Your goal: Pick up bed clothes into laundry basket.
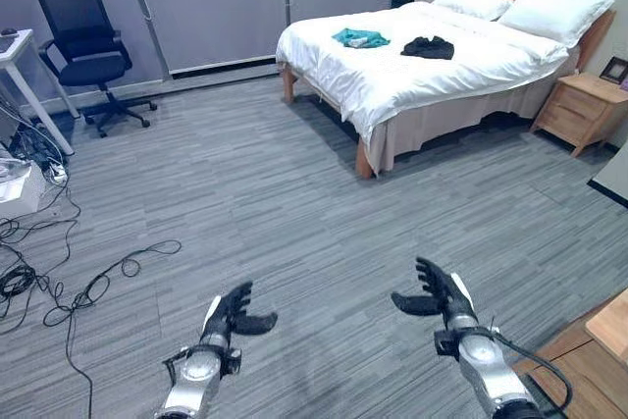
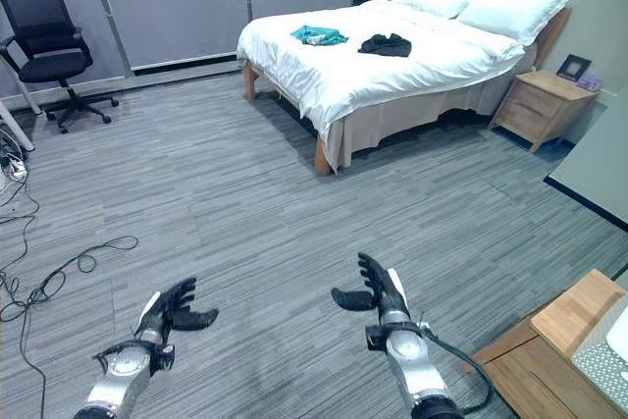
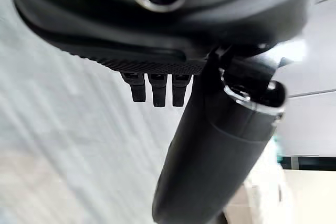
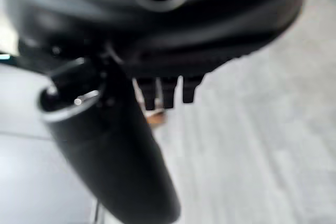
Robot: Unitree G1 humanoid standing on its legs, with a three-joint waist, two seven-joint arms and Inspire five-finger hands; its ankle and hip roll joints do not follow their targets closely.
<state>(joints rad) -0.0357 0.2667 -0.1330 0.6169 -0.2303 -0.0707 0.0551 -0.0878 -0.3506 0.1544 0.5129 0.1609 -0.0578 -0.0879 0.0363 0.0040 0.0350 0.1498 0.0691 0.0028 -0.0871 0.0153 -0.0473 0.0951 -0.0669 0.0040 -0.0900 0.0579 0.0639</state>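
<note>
Black garment (image 1: pixel 428 47) — far beyond both hands

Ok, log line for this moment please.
left hand open, empty | right hand open, empty | teal garment, black garment on bed

A white-sheeted wooden bed (image 1: pixel 432 71) fills the upper right of the frame, a crumpled teal garment (image 1: pixel 360 38) and a black garment (image 1: pixel 428 47) lying apart on it. A black mesh office chair (image 1: pixel 88 51) stands upper left. At the bottom, the left hand (image 1: pixel 232 316) and right hand (image 1: pixel 439 293) hover empty, fingers relaxed, over grey carpet (image 1: pixel 255 203).
</note>
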